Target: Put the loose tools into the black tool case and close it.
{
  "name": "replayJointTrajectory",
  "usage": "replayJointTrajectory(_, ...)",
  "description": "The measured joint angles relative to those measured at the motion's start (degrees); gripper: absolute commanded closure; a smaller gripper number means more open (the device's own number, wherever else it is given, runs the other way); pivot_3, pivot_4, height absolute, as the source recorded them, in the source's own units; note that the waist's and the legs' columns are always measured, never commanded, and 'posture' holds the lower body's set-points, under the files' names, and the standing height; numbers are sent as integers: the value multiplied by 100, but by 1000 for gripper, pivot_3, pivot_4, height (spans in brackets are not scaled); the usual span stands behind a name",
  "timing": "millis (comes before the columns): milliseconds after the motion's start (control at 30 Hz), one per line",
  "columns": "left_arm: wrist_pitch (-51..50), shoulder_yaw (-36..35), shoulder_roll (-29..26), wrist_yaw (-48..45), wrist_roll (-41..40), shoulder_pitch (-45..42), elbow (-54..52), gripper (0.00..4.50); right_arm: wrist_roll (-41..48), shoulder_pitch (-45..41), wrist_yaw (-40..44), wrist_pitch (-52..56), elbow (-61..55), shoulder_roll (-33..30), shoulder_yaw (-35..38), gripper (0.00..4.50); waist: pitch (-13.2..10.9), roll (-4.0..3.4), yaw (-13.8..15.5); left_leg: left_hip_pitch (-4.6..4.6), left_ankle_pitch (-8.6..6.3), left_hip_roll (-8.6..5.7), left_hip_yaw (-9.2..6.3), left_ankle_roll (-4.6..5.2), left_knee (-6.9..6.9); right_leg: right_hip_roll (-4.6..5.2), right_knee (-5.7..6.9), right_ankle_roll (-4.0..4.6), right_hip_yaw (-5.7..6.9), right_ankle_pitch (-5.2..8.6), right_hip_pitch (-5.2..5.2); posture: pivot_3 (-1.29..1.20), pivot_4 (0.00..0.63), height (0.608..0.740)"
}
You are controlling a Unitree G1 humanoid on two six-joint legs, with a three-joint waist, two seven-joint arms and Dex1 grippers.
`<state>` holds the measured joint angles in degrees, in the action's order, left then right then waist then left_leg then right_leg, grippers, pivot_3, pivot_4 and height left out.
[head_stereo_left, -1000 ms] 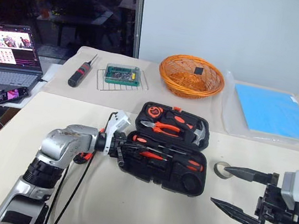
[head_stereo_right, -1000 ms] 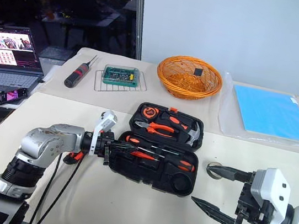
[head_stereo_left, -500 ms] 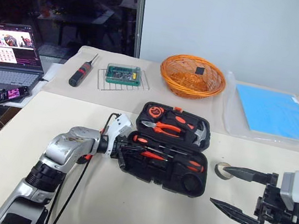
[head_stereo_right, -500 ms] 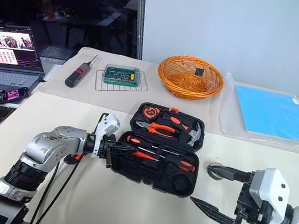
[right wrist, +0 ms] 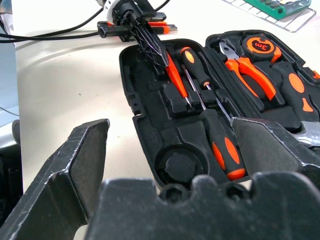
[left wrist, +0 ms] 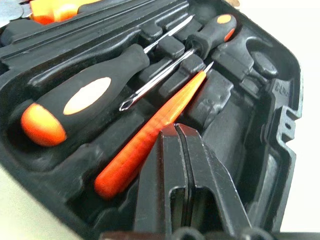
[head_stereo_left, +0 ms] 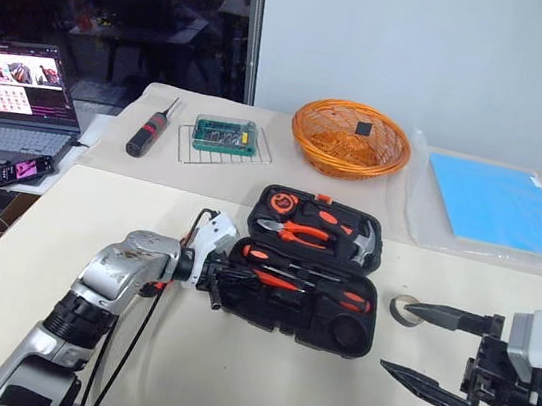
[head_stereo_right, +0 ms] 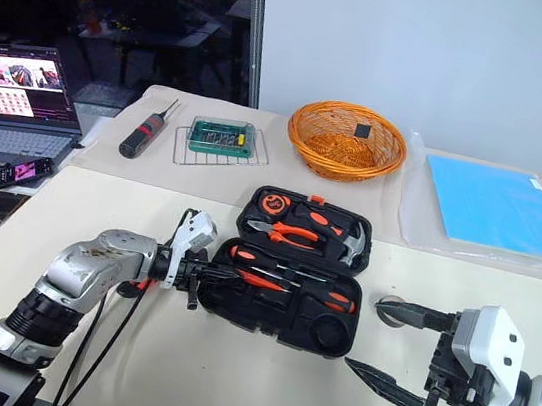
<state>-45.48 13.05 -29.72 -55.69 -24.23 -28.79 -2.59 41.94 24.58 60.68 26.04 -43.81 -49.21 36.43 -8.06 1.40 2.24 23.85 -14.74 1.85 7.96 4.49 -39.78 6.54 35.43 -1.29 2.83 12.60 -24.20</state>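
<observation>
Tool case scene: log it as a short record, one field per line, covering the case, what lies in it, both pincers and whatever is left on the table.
case: black tool case lying open on the table
front half: orange screwdriver and two black-and-orange screwdrivers in recesses
rear half: pliers, hammer
left pincer: shut, tip over the orange screwdriver's handle
right pincer: open, off the case
beside case: tape roll

Open black tool case (head_stereo_right: pixel 295 285), left tool (head_stereo_right: pixel 202 276) closed at edge
</observation>
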Motion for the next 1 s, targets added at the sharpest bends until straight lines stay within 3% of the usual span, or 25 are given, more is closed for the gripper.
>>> replayJointTrajectory(600, -645, -259, 298, 623, -108, -318, 258, 4453, -2, 84, -3, 0, -54, 0, 5, 0, 0, 0, -2, -1, 0, 0, 0, 0, -2, -2, -1, -2, 1, -7, 3, 0, 150, 740)
replayJointTrajectory(900, 25, -65, 307, 608, 210, -191, 175, 4453, -5, 76, -3, 0, -54, 2, 3, 0, 1, -1, -4, -2, 0, 1, 0, 0, -2, 2, -3, 1, -1, -8, 3, 0, 150, 740)
replayJointTrajectory(1000, 93, -627, 474, 709, -153, 116, -75, 3761, -2, 46, -3, -1, -59, 20, -13, 0, -6, 8, -28, 3, 0, 6, 0, 0, 0, 2, -3, 1, -2, -8, -4, 0, 150, 740)
